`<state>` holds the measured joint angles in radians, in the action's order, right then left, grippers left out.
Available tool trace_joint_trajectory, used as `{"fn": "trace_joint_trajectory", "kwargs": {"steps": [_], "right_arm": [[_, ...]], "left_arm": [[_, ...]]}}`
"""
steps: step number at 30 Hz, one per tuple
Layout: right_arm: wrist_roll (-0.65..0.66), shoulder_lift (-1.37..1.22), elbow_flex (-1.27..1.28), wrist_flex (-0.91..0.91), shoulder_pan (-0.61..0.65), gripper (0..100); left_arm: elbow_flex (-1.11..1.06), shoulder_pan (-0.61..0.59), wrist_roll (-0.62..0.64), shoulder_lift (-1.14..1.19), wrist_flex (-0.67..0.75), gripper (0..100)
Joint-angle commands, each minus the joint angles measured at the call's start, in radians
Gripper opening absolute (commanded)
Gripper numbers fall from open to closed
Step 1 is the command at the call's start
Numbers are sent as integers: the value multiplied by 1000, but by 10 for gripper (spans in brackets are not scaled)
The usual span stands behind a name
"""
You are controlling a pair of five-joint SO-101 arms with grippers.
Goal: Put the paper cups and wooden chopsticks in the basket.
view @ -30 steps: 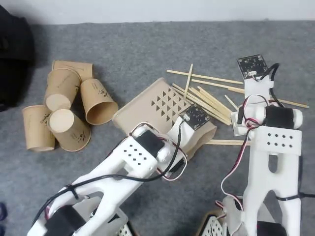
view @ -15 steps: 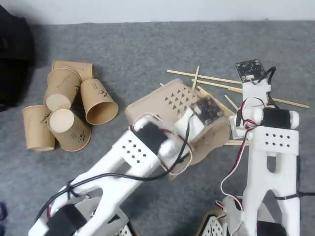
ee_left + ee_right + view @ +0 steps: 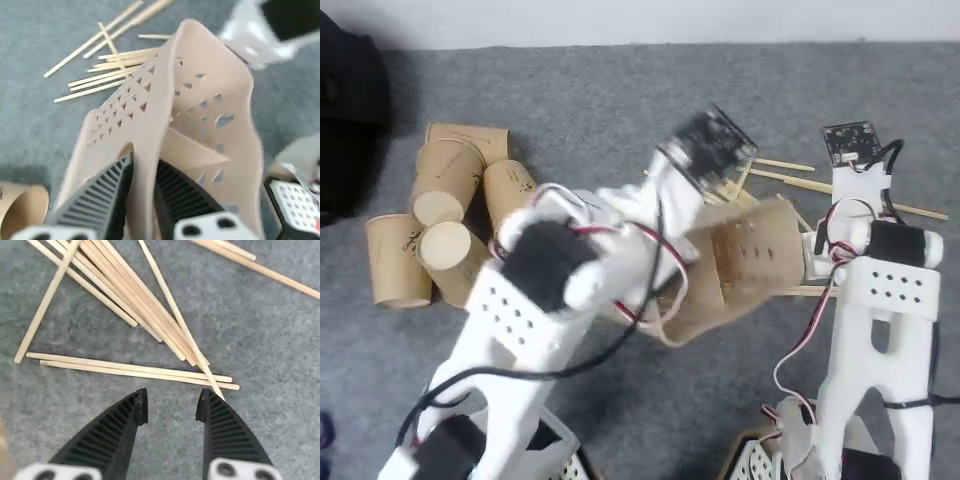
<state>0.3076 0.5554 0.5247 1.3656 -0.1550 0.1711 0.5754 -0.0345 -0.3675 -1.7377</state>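
My left gripper (image 3: 144, 162) is shut on the rim of the beige perforated basket (image 3: 200, 100). The basket (image 3: 750, 260) hangs tilted above the grey mat, between the left arm (image 3: 550, 270) and the right arm (image 3: 880, 290). Wooden chopsticks (image 3: 790, 180) lie scattered behind and partly under it, and they also show as chopsticks (image 3: 107, 75) beyond the basket wall. My right gripper (image 3: 172, 400) stands open just above the mat, close to a pair of chopsticks (image 3: 135, 371) lying side by side, with a bunch (image 3: 130, 300) farther out. Several paper cups (image 3: 450, 220) lie on their sides at the left.
A black bag (image 3: 345, 110) sits at the far left edge. White gridded parts (image 3: 750, 460) show at the front edge by the arm bases. One paper cup (image 3: 22, 210) lies near the lifted basket. The left arm stretches between the cups and the basket.
The left arm has raised the basket off the mat, tipped it and swung it toward the right arm. The right arm has shifted only slightly.
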Motion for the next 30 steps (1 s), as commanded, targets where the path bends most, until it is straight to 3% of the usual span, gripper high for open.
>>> {"fn": "trace_joint_trajectory", "kwargs": {"steps": [1,6,12,21,30], "right_arm": [[18,12,-12,-4,-2,180],[9,136,-98,-2,-39,180],[11,344,-146,-2,-70,180],[15,321,-120,10,-71,180],[20,265,-120,8,-71,180]], "left_arm": [[-21,-126,18,-21,26,12],[-216,-230,-26,-23,143,12],[-378,-247,-25,-23,258,13],[-463,-269,-38,-23,316,24],[-533,-476,-252,-21,525,258]]}}
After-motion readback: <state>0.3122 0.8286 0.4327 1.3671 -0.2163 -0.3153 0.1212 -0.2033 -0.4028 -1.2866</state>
